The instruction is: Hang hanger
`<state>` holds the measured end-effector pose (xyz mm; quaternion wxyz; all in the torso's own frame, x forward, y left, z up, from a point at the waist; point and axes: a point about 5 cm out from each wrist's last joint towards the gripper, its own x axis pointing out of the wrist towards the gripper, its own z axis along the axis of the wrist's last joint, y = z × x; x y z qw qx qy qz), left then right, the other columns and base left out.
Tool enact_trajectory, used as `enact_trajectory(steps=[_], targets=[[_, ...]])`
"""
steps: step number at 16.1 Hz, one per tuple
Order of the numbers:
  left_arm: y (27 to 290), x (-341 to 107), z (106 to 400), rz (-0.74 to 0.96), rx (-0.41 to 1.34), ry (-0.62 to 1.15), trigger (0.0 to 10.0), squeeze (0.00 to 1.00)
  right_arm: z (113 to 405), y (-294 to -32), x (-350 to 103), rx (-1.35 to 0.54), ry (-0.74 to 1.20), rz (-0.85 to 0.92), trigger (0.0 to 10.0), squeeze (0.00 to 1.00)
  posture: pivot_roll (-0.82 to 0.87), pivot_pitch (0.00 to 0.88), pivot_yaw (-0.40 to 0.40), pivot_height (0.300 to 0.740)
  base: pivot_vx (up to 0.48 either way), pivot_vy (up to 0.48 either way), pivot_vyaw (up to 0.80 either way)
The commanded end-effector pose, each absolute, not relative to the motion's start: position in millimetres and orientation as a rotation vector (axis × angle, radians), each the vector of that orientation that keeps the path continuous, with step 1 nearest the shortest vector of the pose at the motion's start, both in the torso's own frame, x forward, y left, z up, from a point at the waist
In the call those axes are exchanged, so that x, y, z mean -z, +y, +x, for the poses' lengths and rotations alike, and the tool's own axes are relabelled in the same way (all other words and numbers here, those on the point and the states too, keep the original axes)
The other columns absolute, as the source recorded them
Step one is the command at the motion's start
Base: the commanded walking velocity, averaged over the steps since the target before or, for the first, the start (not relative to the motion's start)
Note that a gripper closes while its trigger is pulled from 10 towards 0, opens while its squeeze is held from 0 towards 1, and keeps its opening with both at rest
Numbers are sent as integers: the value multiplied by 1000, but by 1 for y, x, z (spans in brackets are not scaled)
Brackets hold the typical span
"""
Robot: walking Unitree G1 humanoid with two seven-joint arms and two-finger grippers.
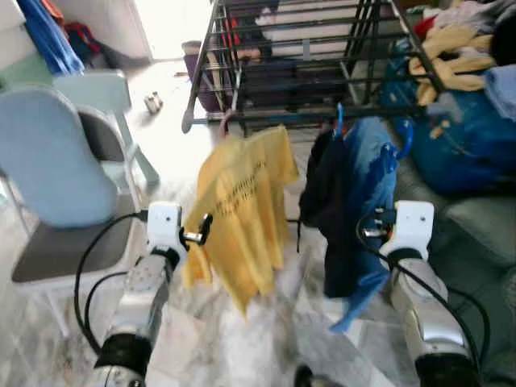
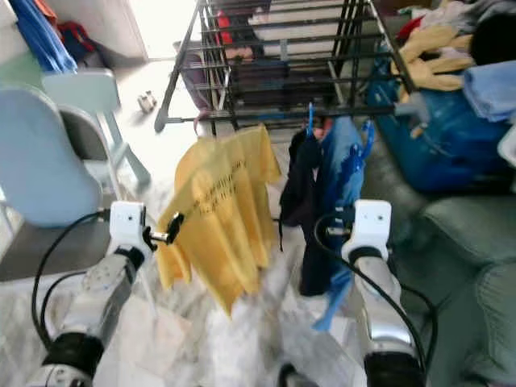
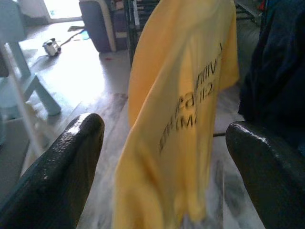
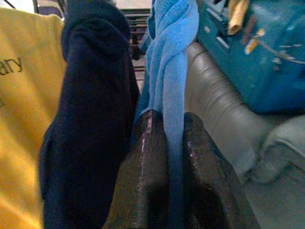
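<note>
From my left eye, my left gripper (image 1: pixel 203 230) sits at the lower hem side of a yellow T-shirt (image 1: pixel 246 201) that hangs from the front rail of a black drying rack (image 1: pixel 306 72). Dark print runs across the shirt, too blurred here to read. The hanger (image 1: pixel 227 122) shows as a pinkish hook on the rail above the shirt. Beside the shirt hang a dark navy garment (image 1: pixel 326 201) and a blue garment (image 1: pixel 367 193); my right gripper (image 1: pixel 372 227) is pressed into the blue one. A pale blue chair (image 1: pixel 52 173) stands off to my left, and blue bags (image 1: pixel 468 137) with piled clothes lie to my right.

My right eye shows the same layout: the shirt ahead of my left fingers, the blue cloth at my right wrist.

In the left wrist view, my left fingers (image 3: pixel 62 171) stand wide apart, holding nothing, and the yellow shirt hangs between and just beyond them. Part of the print can be made out as letters, possibly "…ea" and "…M", but no whole word is clear.

In the right wrist view, my right fingers (image 4: pixel 145 181) are nearly together, pinching a fold of the blue garment that rises straight up from between them. The navy garment hangs just beside them, a grey sofa cushion (image 4: pixel 224 114) on the other side.
</note>
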<state>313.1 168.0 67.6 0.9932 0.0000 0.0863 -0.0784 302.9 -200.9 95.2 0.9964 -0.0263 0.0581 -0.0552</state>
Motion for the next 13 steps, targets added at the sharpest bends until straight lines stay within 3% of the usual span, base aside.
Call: enact_trajectory(steps=[1,13], targets=[[175,-70,314,11,134,170,10000,0,307,-193,-103,90,84,-52,10000,0,-143,0,83,740,-364,0,0],[172,-70,315,10,123,169,10000,0,314,-182,-106,6,88,-41,10000,0,-144,0,75,740,-364,0,0]])
